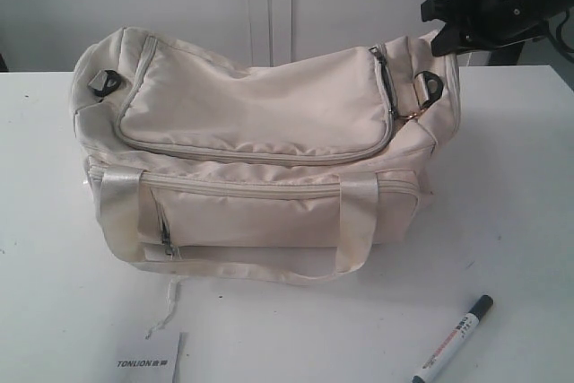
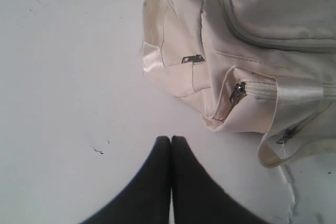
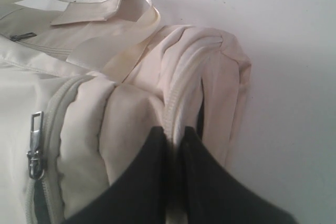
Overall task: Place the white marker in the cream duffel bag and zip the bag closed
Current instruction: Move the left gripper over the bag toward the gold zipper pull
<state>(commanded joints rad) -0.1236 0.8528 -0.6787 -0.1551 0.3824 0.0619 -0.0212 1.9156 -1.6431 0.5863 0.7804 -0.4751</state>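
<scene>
With our right gripper (image 3: 176, 136) pinched narrow on an end seam of the cream duffel bag (image 1: 260, 114), the white marker (image 1: 455, 340) lying outside on the table (image 1: 525, 221), we feared a pull could slip off that thin fold.

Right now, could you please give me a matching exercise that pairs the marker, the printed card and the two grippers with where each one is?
1 white marker
2 TONLION card
3 left gripper
4 right gripper

A shut, over bare table beside the cream duffel bag
B pinching a zip seam at the bag's right end
C on the table, front left of the bag
D on the table, front right of the bag

Pairs: 1-D, 2-C, 3-A, 4-B
</scene>
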